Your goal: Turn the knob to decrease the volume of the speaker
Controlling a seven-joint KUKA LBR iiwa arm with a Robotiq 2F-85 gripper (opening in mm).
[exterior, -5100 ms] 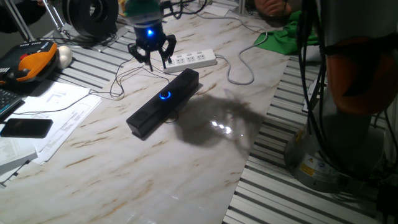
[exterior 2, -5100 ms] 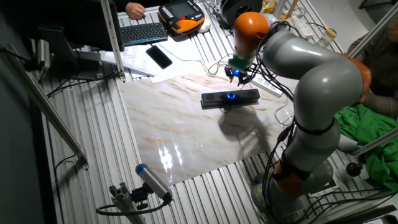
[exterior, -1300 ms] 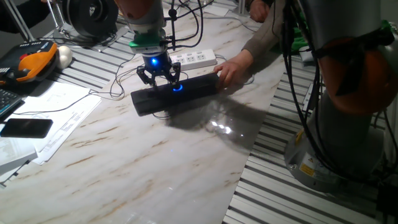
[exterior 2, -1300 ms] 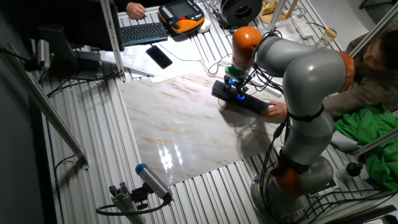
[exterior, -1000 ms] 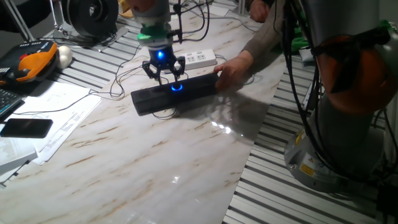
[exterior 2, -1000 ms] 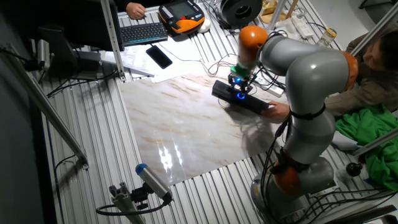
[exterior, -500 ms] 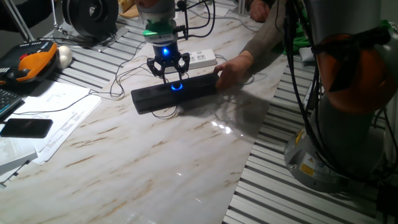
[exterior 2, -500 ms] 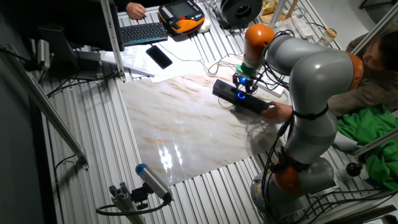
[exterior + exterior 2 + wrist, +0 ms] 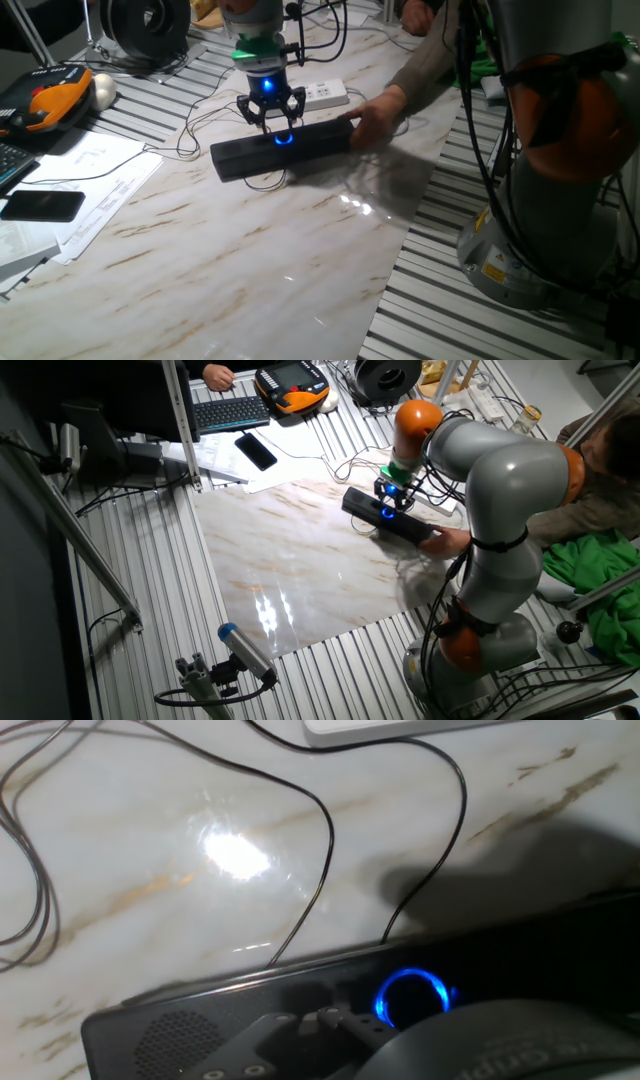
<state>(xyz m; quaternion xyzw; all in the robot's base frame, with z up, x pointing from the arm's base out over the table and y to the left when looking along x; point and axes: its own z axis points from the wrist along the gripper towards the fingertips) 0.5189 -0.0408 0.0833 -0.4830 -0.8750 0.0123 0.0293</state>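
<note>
on the black speaker, knob glows blue

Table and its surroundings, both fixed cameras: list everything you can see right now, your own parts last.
Speaker: 1, black, on the marble table, a person's hand at its right end.
Knob: 1, glowing blue ring, mid-speaker.
Power strip: 1, white, behind the speaker.
Cables: several, thin, dark, around the strip and speaker.
Phone: 1, black, left edge on papers.
Pendant: 1, orange and black, far left.
Keyboard: 1, black, by the pendant.
Green cloth: 1, beside the robot base.
Arm: 1, grey with orange joints.
Hand: 1, black, just above the knob, fingers spread.
</note>
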